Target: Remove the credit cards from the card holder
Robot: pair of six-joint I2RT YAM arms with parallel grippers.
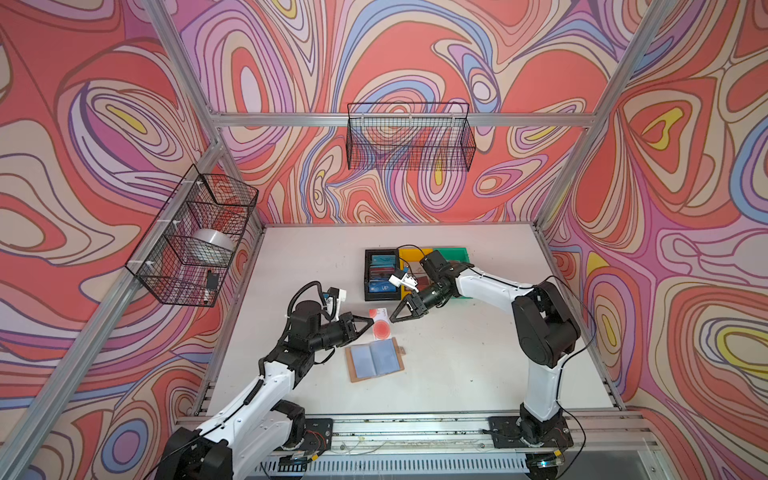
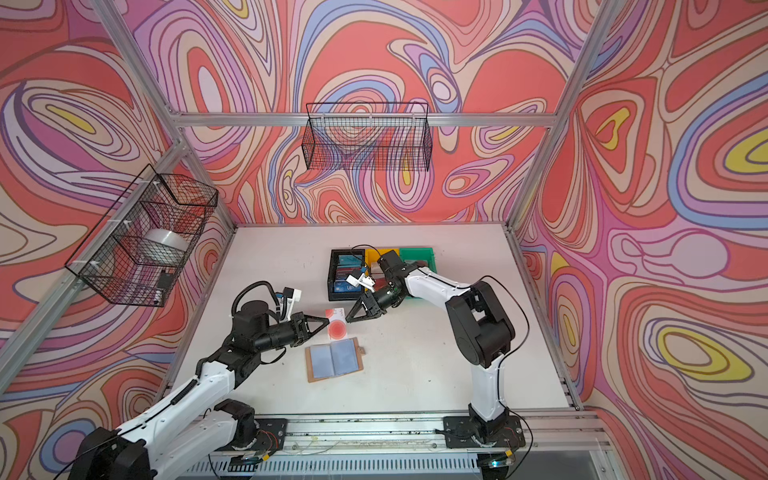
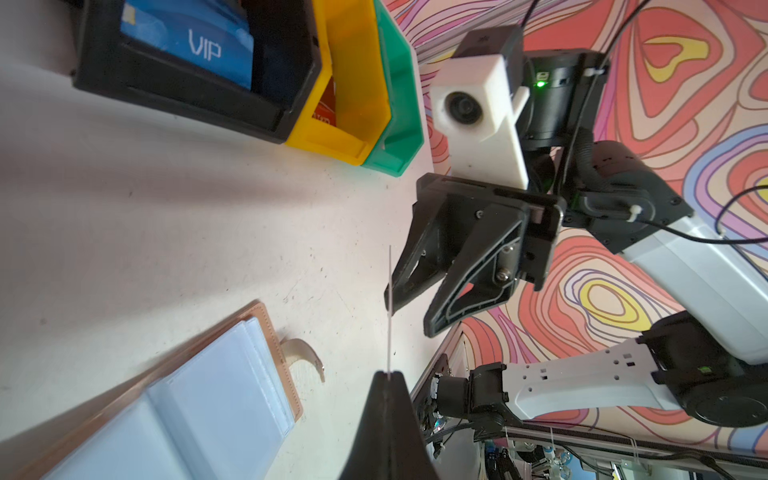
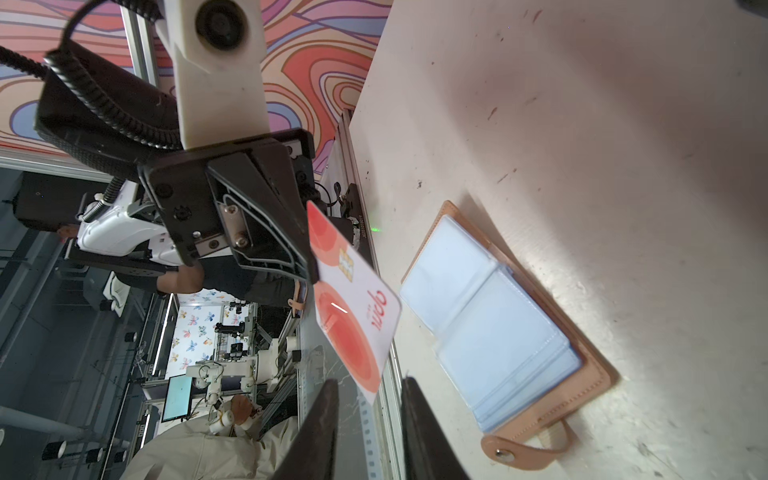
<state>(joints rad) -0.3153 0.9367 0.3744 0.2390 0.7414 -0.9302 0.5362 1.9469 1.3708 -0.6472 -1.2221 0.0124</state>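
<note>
Tbl [image 1: 478,365]: 3 bins [image 1: 367,274], 1 card [image 1: 381,326] held.

The one clear word is "VIP", in white letters on a blue card [image 3: 187,41] lying in the black bin [image 3: 199,104] — plain in the left wrist view, and just legible in both top views. A white card [image 4: 357,307] with red discs, on the robot's side of the black bin, carries a short red word near its chip — seen sideways, it cannot be read surely. Print on an orange card [image 3: 326,112] in the yellow bin [image 3: 353,83], touching the black bin, is too small to read.
</note>
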